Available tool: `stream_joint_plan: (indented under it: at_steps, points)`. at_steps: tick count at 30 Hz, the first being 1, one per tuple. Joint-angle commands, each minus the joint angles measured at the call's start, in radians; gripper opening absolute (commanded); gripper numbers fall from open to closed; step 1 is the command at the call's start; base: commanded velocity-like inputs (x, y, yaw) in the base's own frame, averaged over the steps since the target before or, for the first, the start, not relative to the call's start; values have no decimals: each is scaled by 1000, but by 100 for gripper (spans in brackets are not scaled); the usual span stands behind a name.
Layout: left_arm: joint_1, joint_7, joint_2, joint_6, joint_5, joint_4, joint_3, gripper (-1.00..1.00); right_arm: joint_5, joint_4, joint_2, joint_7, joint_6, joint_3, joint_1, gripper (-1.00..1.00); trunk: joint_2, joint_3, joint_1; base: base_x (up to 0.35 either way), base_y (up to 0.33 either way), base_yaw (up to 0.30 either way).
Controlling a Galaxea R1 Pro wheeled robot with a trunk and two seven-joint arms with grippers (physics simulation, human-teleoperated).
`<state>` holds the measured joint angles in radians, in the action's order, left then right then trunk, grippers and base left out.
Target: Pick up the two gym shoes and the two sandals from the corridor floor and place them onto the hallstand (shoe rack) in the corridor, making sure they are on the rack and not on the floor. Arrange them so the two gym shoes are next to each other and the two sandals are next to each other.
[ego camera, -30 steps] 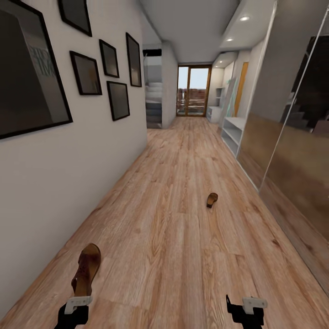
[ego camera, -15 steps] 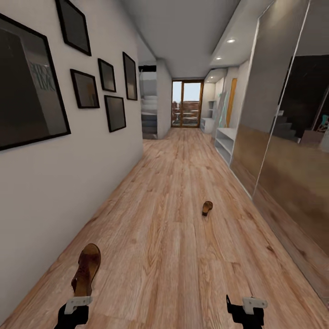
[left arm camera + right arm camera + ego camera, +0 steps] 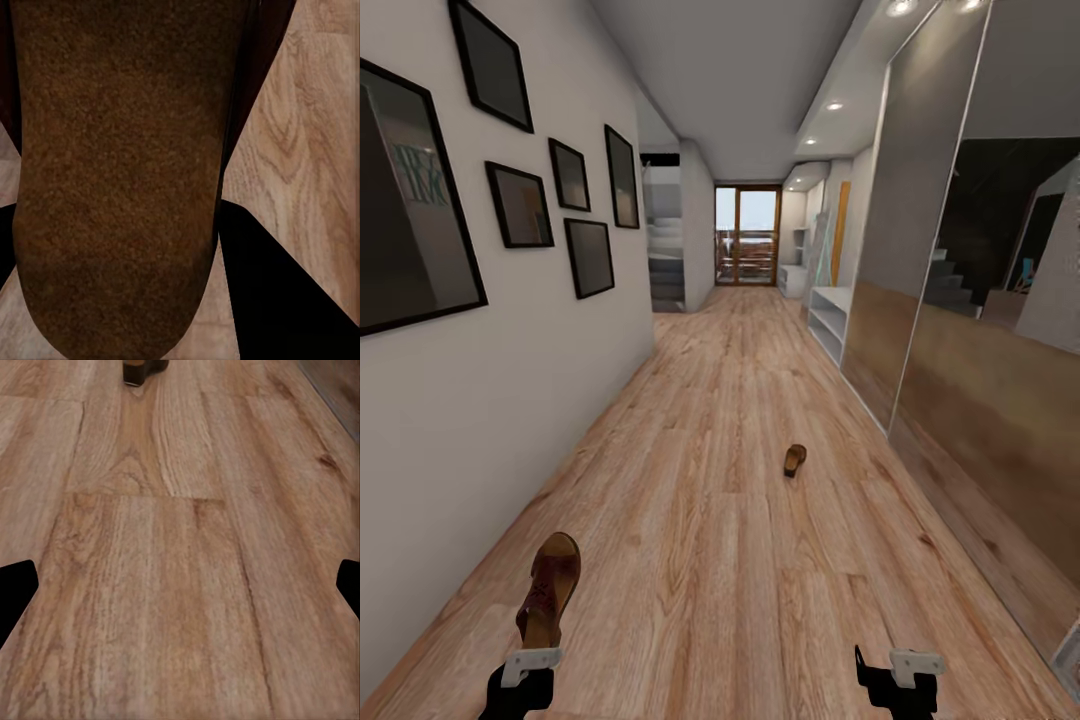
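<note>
Sandals are what the robot is dealing with right now. One dark-brown sandal (image 3: 548, 590) is sitting in the left gripper (image 3: 530, 665), sticking up and forward above the floor. The gripper is clenching its heel end, and the left wrist view is looking straight at the brown footbed (image 3: 120, 180) with the dark fingers on both sides of it. Holding the sandal up like this is keeping it off the planks while the robot is rolling along, I think.

The right gripper (image 3: 900, 670) is carrying nothing. Its fingers are spread wide apart at the two edges of the right wrist view, with bare wood between them. It looks ready to take something.

The second sandal (image 3: 794, 460) is lying flat on the corridor floor (image 3: 740, 560), well ahead of the robot and a bit toward the right wall. Its near end is peeking in at the edge of the right wrist view (image 3: 144, 369).

Farther down, a pale shelf unit (image 3: 828, 318) is standing against the right wall, but it is too far away to tell if it is the hallstand. Black picture frames (image 3: 520, 205) are hanging on the left wall. A glass door (image 3: 746, 236) is glowing at the far end.

My guess is the free gripper is going for the sandal on the floor next.
</note>
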<state>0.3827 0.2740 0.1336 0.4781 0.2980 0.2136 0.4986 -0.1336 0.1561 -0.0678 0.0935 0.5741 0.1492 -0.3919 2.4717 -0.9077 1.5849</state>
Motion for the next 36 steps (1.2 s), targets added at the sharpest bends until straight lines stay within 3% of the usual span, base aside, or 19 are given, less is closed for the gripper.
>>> stream_joint_plan:
  at_steps: [1, 8, 36]
  points:
    - [1, 5, 0, 3, 10, 0, 9, -100, -11, -1, 0, 5, 3, 5, -1, 100, 0, -1, 0, 0, 0, -44]
    - [1, 5, 0, 4, 9, 1, 9, -100, -11, -1, 0, 5, 3, 5, -1, 100, 0, 0, 0, 195, 1, -14]
    - [1, 5, -2, 2, 10, -2, 9, -100, -12, -1, 0, 5, 3, 4, -1, 100, 0, 2, 0, 331, 102, -18]
